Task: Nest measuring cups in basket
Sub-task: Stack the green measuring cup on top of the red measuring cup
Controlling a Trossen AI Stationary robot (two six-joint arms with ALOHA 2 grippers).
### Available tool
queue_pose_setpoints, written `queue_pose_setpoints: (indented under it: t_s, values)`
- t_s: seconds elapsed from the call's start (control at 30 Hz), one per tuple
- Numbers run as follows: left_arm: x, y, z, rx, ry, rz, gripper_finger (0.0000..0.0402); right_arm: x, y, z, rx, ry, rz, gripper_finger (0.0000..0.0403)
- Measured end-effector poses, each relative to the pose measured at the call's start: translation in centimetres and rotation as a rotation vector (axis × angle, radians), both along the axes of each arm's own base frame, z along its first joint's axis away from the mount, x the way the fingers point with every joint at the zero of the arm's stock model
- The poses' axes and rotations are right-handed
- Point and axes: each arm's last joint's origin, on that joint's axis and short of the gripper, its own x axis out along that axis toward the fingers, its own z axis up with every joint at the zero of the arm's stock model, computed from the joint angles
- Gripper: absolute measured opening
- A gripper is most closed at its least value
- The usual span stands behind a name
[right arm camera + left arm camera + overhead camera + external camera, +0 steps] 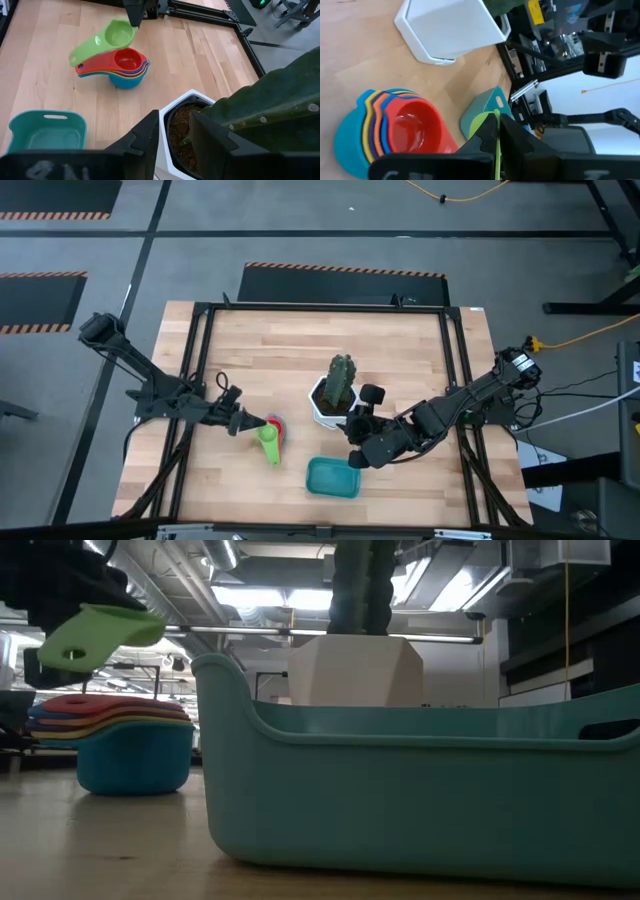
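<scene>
The green cup point(106, 37) is held pinched in the left gripper point(243, 423) over the nested stack point(120, 67), to be lowered in next.

Green cups point(107, 37): one
Stacked cups point(120, 67): several, exact count unclear
Baskets point(47, 132): one
Cactus pots point(330, 402): one
Grippers: two, left point(240, 423), right point(357, 420)

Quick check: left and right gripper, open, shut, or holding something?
Left gripper: shut on the green cup, held above the nested stack.
Right gripper: open, empty, at the cactus pot.
</scene>
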Motion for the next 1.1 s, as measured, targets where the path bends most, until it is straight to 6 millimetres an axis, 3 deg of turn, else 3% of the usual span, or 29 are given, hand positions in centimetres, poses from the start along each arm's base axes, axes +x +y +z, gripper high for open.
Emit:
queue_pose_setpoints:
  t_s: [0.33, 1.1]
  values:
    - [-0.4, 0.4, -1.6, -0.033, 0.047, 0.028, 0.0, 0.0, 0.0, 0.0, -0.001, 0.001, 0.0, 0.0113]
    - [-0.4, 0.7, -1.8, -0.004, 0.055, 0.083, 0.0014, 0.0, 0.0, 0.0, 0.0, -0.001, 0.0, 0.0113]
